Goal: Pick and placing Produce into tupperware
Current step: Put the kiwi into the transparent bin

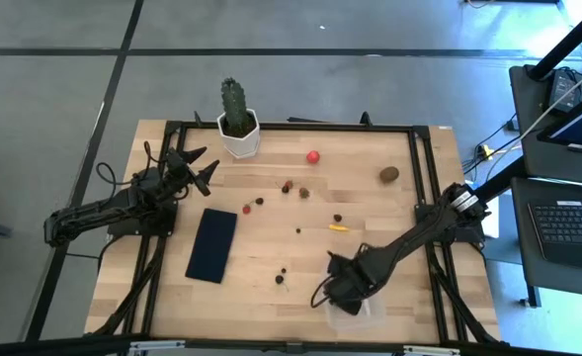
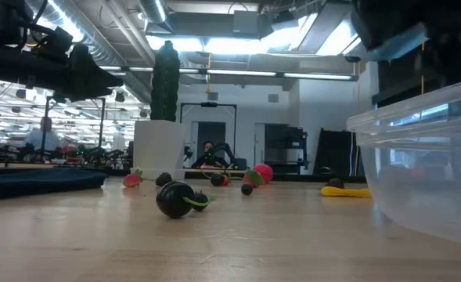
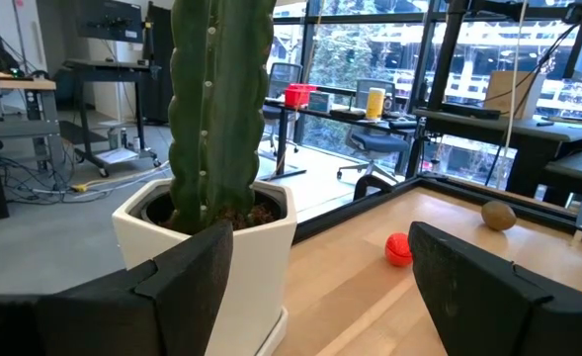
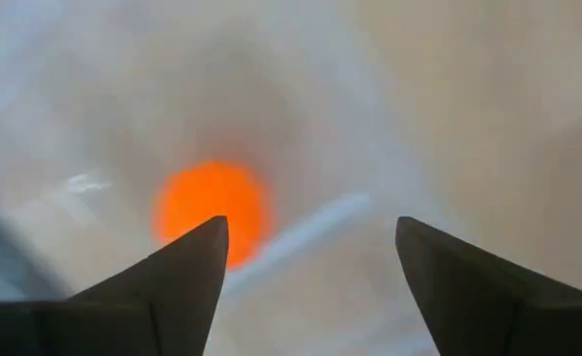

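Observation:
The clear tupperware (image 1: 362,316) stands near the table's front edge, right of centre, and fills the low view's right side (image 2: 426,172). My right gripper (image 4: 310,267) hangs open above it, pointing down. An orange ball (image 4: 211,208) lies below the fingers, inside the container as far as the blur lets me tell. More produce rests on the wood: a red ball (image 1: 313,156), a brown piece (image 1: 388,174), a thin yellow piece (image 1: 339,227) and several dark bits (image 1: 283,277). My left gripper (image 1: 204,168) waits open and level at the far left.
A green cactus in a white pot (image 1: 237,124) stands at the far edge, close in front of my left gripper (image 3: 320,287). A flat dark navy rectangle (image 1: 212,244) lies left of centre. A black frame (image 1: 419,158) borders the wooden top.

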Robot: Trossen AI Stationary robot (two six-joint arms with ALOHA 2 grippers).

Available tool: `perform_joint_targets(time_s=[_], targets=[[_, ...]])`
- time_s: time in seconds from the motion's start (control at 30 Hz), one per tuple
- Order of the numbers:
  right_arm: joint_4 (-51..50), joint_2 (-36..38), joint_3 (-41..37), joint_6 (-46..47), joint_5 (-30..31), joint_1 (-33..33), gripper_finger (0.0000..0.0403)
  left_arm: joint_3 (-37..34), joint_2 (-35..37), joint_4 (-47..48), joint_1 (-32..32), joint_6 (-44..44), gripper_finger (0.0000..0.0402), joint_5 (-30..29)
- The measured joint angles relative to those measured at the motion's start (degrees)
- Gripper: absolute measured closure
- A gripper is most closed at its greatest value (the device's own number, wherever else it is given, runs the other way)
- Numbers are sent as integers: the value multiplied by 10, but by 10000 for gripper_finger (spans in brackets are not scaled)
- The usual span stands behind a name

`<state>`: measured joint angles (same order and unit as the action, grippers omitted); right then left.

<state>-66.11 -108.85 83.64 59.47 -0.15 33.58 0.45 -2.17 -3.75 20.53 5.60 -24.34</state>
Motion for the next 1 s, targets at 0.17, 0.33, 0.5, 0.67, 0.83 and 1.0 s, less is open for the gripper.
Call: perform_joint_targets(time_s=[0.17, 0.33, 0.5, 0.67, 0.83, 1.0], targets=[[-116, 5, 48, -79, 114, -7, 109, 0, 0, 0, 0, 0, 104, 0], [-139, 46, 46, -136, 128, -58, 109, 0, 0, 0, 0, 0, 104, 0], [-140, 116, 21, -196, 128, -129, 109, 0, 0, 0, 0, 0, 104, 0], [-138, 210, -19, -261, 170, -222, 109, 0, 0, 0, 0, -2, 104, 0], [-128, 294, -54, -346, 182, -332, 109, 0, 0, 0, 0, -2, 104, 0], [-125, 333, -62, -421, 182, -455, 109, 0, 0, 0, 0, -2, 104, 0]])
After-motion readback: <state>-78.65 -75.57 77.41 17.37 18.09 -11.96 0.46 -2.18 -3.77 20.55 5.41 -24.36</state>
